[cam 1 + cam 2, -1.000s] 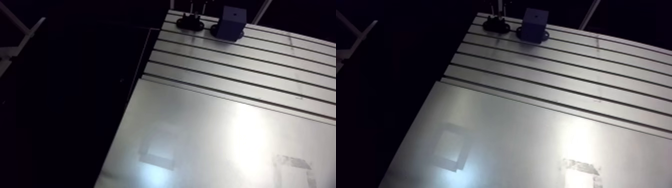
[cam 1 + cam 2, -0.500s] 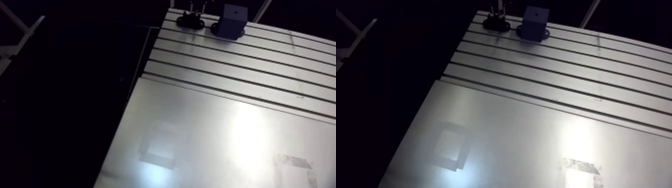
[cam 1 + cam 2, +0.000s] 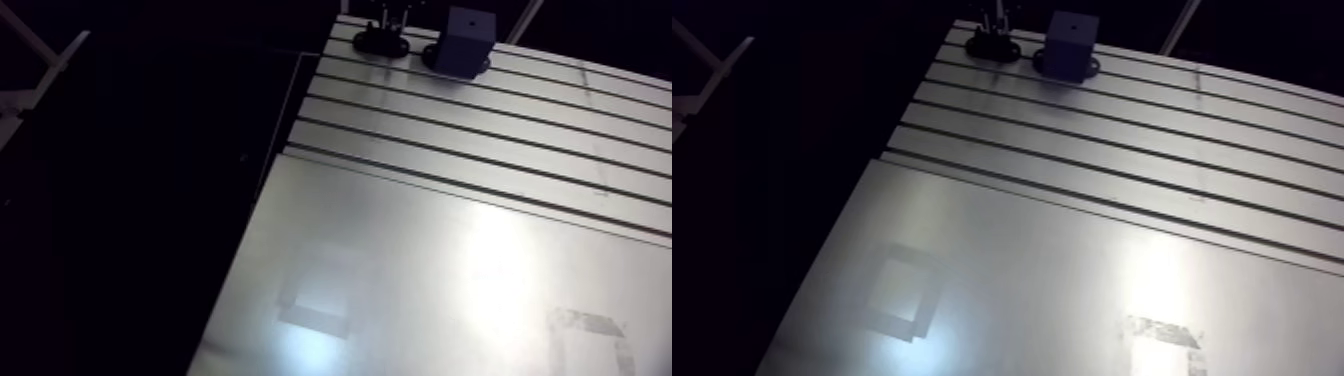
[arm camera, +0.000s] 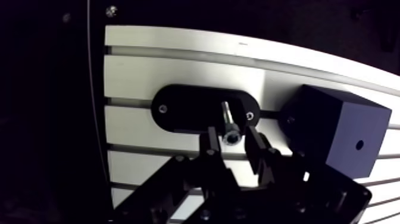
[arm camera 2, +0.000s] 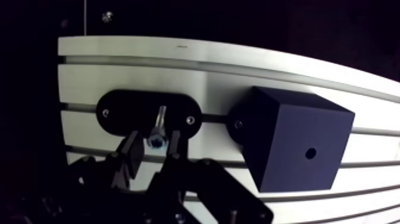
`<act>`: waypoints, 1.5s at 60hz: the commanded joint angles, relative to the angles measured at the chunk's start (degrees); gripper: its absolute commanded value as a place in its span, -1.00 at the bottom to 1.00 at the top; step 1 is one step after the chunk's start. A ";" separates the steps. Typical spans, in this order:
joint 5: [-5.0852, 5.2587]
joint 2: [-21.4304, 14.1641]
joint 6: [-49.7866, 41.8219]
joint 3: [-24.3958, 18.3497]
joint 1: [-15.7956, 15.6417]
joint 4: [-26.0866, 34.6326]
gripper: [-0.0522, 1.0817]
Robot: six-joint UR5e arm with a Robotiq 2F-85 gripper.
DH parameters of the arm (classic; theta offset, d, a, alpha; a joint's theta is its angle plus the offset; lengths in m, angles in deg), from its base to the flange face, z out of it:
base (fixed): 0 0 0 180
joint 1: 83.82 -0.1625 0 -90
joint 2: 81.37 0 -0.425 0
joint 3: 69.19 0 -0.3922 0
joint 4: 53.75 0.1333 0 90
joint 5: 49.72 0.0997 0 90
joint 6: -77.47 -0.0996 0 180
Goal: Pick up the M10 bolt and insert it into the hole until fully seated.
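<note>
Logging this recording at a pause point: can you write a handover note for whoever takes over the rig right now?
Gripper: open, fingers either side of the bolt's head, not clamped as far as the wrist view shows.
M10 bolt: standing in the black oval holder on the slotted table.
Black block: beside the holder; its hole is empty.
Done: gripper lined up on the bolt.
Left: close, lift, carry to the block, insert until seated.
</note>
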State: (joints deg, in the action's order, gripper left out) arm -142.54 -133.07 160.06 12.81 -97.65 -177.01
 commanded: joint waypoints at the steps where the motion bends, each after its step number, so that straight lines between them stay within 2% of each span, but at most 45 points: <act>1: 0.06 0.07 0.06 0.05 -0.06 0.07 0.19; 11: 0.06 0.07 -0.02 -0.13 0.02 0.07 0.27; 31: 0.06 0.15 0.07 -0.21 0.03 0.07 0.29; 55: 0.06 0.07 0.07 -0.48 0.03 0.24 0.50; 77: 0.15 -0.18 0.16 -0.83 0.03 0.33 0.57; 79: 0.22 -0.88 0.16 -1.93 0.03 0.73 0.66; 90: 0.34 -1.59 0.51 -2.85 0.04 1.91 0.73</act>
State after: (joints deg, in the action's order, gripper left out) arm -142.35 -133.84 160.26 11.06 -97.58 -176.15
